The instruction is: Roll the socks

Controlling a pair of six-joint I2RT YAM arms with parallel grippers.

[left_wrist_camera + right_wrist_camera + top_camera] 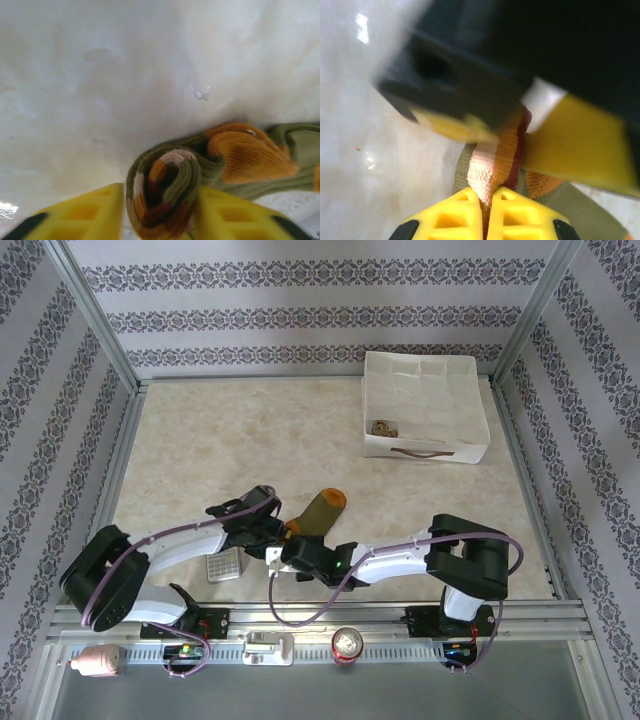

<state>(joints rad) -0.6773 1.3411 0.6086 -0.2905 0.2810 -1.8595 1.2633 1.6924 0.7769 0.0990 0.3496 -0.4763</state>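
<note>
An olive green sock [322, 508] with an orange toe lies on the table, its striped end wound into a roll [165, 187]. My left gripper [161, 194] stands open around that roll. Its right finger touches the roll and its left finger [95, 210] is a little apart from it. The orange heel [250, 155] bulges just behind. My right gripper [487, 197] is shut on the pink and orange striped fabric [492, 160] of the roll's edge, with the left gripper's yellow finger [570, 145] close above. From above, both grippers [268, 530] [285, 552] meet at the sock's near end.
A grey calculator [225, 565] lies just left of the grippers near the front edge. A white divided box [470, 390] stands at the back right with a small brown bundle [383, 427] inside. A can [347, 645] and a pale bottle [95, 662] sit on the front rail.
</note>
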